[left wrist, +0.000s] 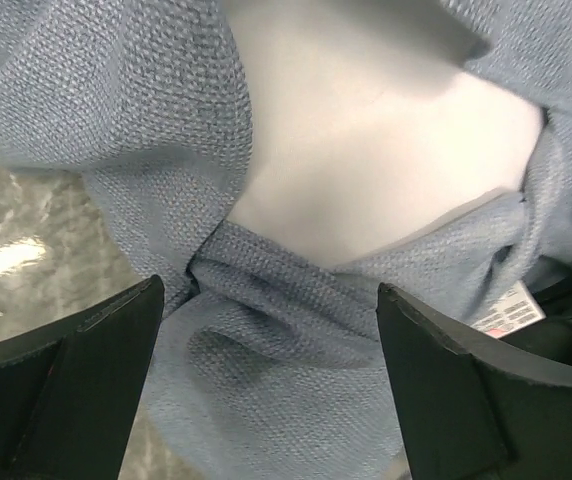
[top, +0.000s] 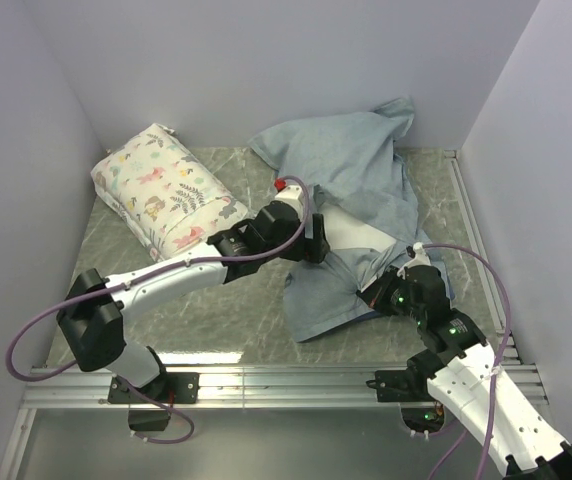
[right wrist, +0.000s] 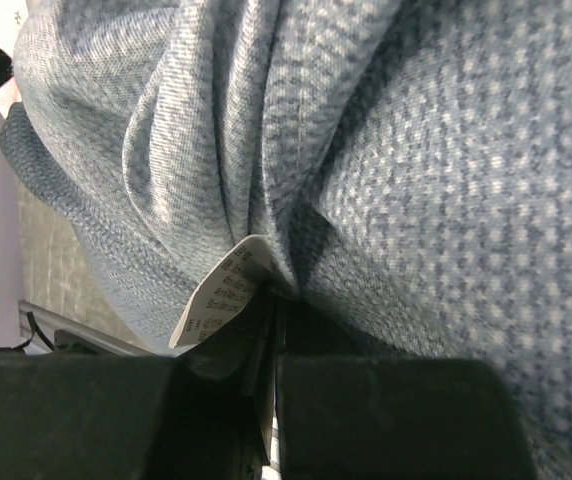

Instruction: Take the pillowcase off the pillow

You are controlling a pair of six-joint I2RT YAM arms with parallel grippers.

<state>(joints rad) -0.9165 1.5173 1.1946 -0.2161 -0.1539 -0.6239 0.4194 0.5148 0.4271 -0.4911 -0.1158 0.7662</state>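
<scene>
The pillowcase (top: 351,180) lies crumpled with its grey-blue reverse side out, reaching from the back centre to the front right. A patch of the off-white pillow (top: 363,236) shows through its opening. My left gripper (top: 313,245) is open just above the cloth; in the left wrist view its gripper (left wrist: 271,380) spans a bunched fold of pillowcase (left wrist: 266,340) below the bare pillow (left wrist: 366,150). My right gripper (top: 377,298) is shut on the pillowcase's near edge. In the right wrist view the gripper (right wrist: 276,335) pinches gathered cloth (right wrist: 416,150) beside a white care label (right wrist: 221,290).
A smaller white pillow with a floral print (top: 166,190) lies at the back left. The green marbled table top (top: 236,310) is ringed by pale walls, with a metal rail (top: 286,378) along the near edge.
</scene>
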